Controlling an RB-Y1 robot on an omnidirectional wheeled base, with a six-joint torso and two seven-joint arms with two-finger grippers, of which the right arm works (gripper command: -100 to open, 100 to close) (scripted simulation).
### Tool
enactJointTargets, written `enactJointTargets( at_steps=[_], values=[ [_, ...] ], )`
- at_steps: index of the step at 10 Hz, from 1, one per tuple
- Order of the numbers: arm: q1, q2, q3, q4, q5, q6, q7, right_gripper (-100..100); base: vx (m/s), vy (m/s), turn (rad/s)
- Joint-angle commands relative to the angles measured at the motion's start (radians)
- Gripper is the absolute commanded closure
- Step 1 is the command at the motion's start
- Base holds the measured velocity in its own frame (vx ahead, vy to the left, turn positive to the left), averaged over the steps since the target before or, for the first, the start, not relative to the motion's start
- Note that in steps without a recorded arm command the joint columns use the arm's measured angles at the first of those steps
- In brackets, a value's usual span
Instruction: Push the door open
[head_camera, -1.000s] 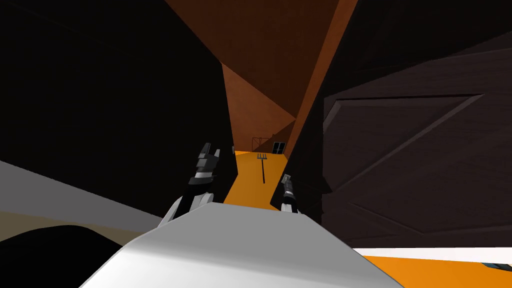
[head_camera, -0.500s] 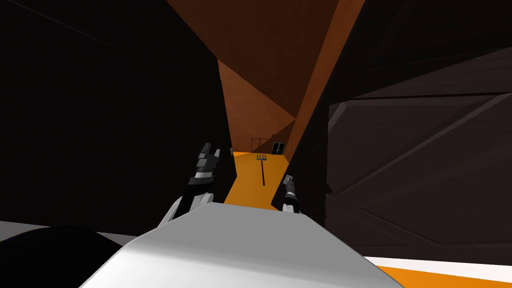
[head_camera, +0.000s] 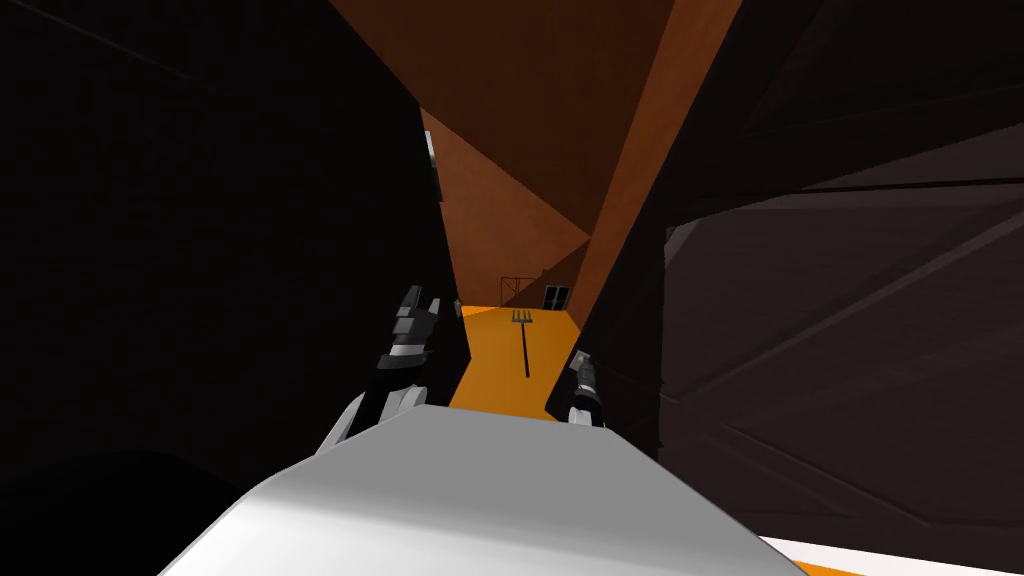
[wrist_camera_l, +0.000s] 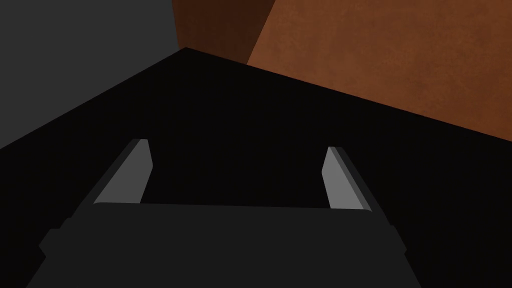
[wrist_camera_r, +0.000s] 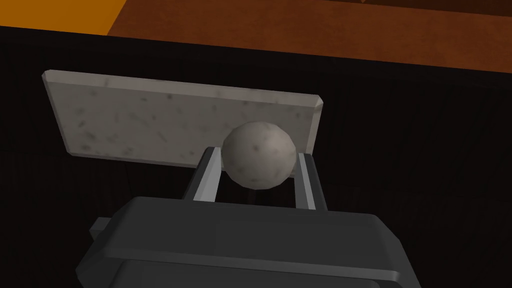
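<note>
A dark panelled door (head_camera: 850, 330) fills the right of the head view, its edge beside my right gripper (head_camera: 580, 366). In the right wrist view that gripper (wrist_camera_r: 257, 175) is shut on the door's round, speckled grey knob (wrist_camera_r: 259, 153), one finger pressed to each side. The knob stands on a grey speckled plate (wrist_camera_r: 150, 117) on the dark door face. My left gripper (head_camera: 418, 308) is raised next to a black surface (head_camera: 200, 250) on the left. Its fingers (wrist_camera_l: 132, 172) stand open with nothing between them, facing that flat black surface (wrist_camera_l: 240, 125).
Between the black surface and the door runs a narrow gap with an orange floor (head_camera: 505, 365) and brown walls (head_camera: 520, 120) beyond. A thin black fork-shaped thing (head_camera: 524, 340) lies on that floor. A dark window-like frame (head_camera: 557, 295) stands at the far end.
The whole head view has shifted as I moved forward. The door panel has slid to the right and the black edge on the left has drawn back, so the gap is slightly wider. Both grippers are as before.
</note>
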Motion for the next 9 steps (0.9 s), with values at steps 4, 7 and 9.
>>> enactJointTargets(
  at_steps=[4, 7, 9],
  values=[
    [-0.017, -0.02, -0.017, 0.036, -0.009, -0.025, -0.001, 100, 0.045, -0.001, -0.009],
    [-0.012, -0.013, -0.038, 0.021, -0.024, -0.008, 0.009, -100, 0.088, 0.047, -0.095],
    [-0.013, -0.008, -0.038, 0.018, -0.025, -0.007, 0.011, -100, -0.202, 0.154, -0.033]
  ],
)
